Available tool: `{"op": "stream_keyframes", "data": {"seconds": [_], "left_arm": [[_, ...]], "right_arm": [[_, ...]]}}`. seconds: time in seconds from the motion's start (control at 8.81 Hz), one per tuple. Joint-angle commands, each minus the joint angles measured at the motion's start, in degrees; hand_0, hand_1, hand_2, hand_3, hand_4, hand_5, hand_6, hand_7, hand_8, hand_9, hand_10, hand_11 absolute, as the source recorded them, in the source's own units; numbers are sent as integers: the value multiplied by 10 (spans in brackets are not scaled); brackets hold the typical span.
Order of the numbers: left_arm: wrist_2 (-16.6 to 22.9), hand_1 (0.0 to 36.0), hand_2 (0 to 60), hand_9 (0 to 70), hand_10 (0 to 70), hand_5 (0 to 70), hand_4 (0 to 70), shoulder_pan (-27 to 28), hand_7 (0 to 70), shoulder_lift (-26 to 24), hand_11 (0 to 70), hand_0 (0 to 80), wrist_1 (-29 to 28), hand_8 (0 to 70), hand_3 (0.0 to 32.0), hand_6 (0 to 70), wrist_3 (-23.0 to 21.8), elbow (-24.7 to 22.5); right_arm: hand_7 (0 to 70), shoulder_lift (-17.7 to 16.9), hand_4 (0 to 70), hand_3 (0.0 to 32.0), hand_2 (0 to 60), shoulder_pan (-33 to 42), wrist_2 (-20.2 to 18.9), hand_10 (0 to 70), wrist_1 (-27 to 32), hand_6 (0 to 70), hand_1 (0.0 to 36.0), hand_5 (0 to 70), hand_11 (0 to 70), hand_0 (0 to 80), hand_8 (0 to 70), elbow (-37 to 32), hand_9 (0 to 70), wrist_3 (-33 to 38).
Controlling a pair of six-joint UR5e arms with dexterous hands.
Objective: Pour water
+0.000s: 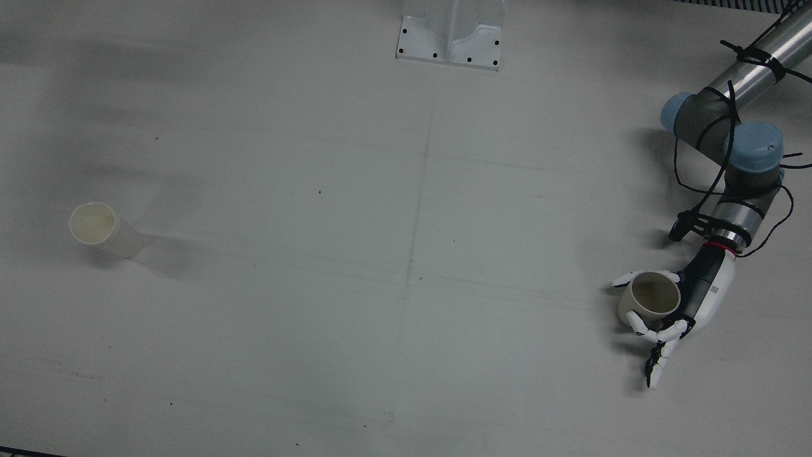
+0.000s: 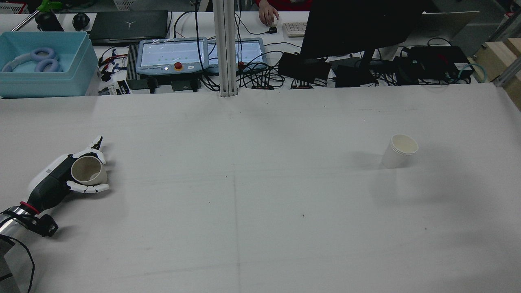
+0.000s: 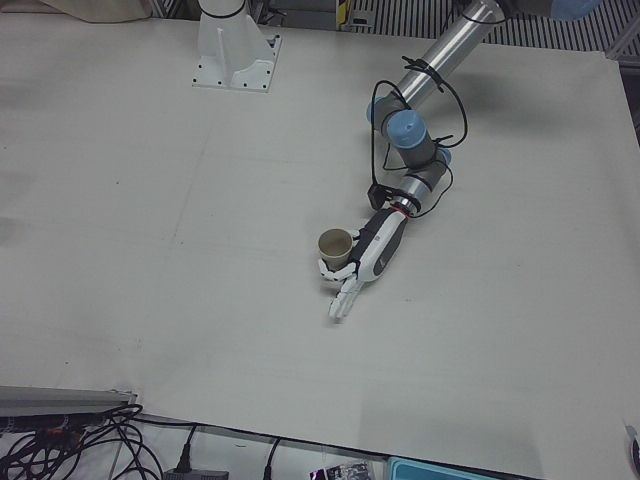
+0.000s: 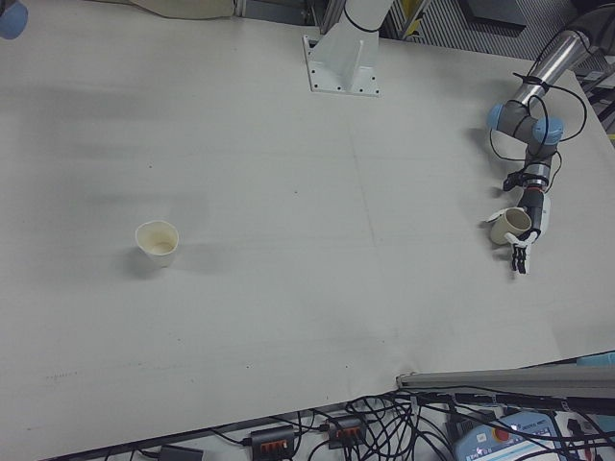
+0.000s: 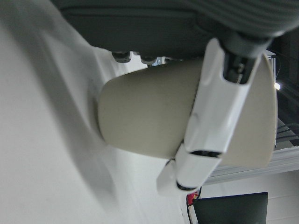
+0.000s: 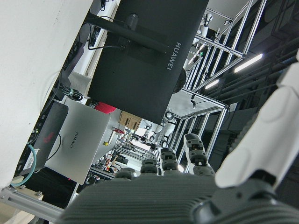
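My left hand point(image 1: 682, 311) is shut on a white paper cup point(image 1: 653, 297) at the table's left edge, thumb and one finger around its wall, the other fingers stretched past it. The cup's mouth faces up; the rear view point(image 2: 86, 170) and left-front view point(image 3: 336, 246) show it too. In the left hand view a finger point(image 5: 219, 116) lies across the cup point(image 5: 145, 116), whose base is at the table. A second paper cup point(image 1: 101, 227) stands alone far off on the right half, also in the rear view point(image 2: 399, 151). My right hand point(image 6: 187, 186) shows only in its own view, raised and empty.
The white pedestal point(image 1: 451, 35) stands at the table's back middle. Beyond the far edge are a monitor point(image 2: 358, 28), cables, control tablets point(image 2: 173, 55) and a blue bin point(image 2: 42, 65). A blue arm joint point(image 4: 10, 17) shows at a corner of the right-front view.
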Motion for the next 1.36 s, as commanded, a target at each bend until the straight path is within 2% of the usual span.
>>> {"op": "stream_keyframes", "data": {"seconds": [0.0, 0.23, 0.34, 0.57, 0.68, 0.79, 1.02, 1.13, 1.25], "left_arm": [[0, 360, 600, 0, 0, 600, 355, -1, 29, 0, 30, 690, 25, 0, 0, 7, -17, -5], [5, 360, 600, 0, 0, 660, 340, -4, 47, -1, 33, 650, 75, 2, 0, 19, -67, -8], [5, 360, 600, 0, 2, 700, 337, -5, 59, 0, 39, 650, 80, 2, 0, 30, -72, -15], [7, 360, 600, 1, 4, 700, 327, -8, 61, 1, 44, 633, 97, 3, 0, 34, -71, -56], [9, 360, 600, 2, 3, 700, 324, -9, 61, 2, 43, 625, 105, 2, 0, 36, -71, -82], [10, 360, 600, 1, 3, 700, 322, -13, 63, 2, 44, 624, 109, 2, 0, 38, -73, -101], [11, 360, 600, 0, 8, 700, 321, -25, 71, 0, 50, 621, 112, 1, 0, 44, -102, -110], [12, 360, 600, 0, 10, 700, 317, -34, 71, 0, 53, 614, 131, 0, 0, 44, -105, -131], [13, 360, 600, 0, 9, 700, 315, -37, 74, 0, 52, 623, 139, 0, 0, 44, -105, -139]], "right_arm": [[121, 0, 173, 0, 0, 0, 0, 0, 0, 52, 51, 95, 0, 462, 36, 0, 43, 0], [121, 1, 170, 0, 0, 0, -1, 0, 0, 51, 53, 93, 0, 463, 36, 0, 43, 0], [119, 1, 166, 0, 0, 2, 0, 0, 1, 52, 55, 95, 0, 463, 39, 1, 45, 2], [116, 5, 161, 0, 0, 1, 16, 0, 2, 50, 64, 96, 0, 468, 41, 4, 46, 23], [114, 24, 161, 0, 0, 1, 16, 0, 3, 50, 68, 97, 0, 470, 42, 4, 46, 26], [105, 38, 160, 0, 0, 0, 16, 0, 4, 52, 86, 101, 1, 478, 44, 4, 44, 26], [107, 65, 171, 0, 0, -8, 13, 0, 5, 68, 103, 106, 3, 488, 42, 3, 38, 23], [118, 66, 185, 0, 0, -15, 8, 0, 4, 80, 106, 116, 3, 494, 42, -2, 38, 4], [114, 82, 184, 0, 0, -17, 6, 0, 27, 81, 109, 118, 3, 493, 40, -37, 36, -32]]}}
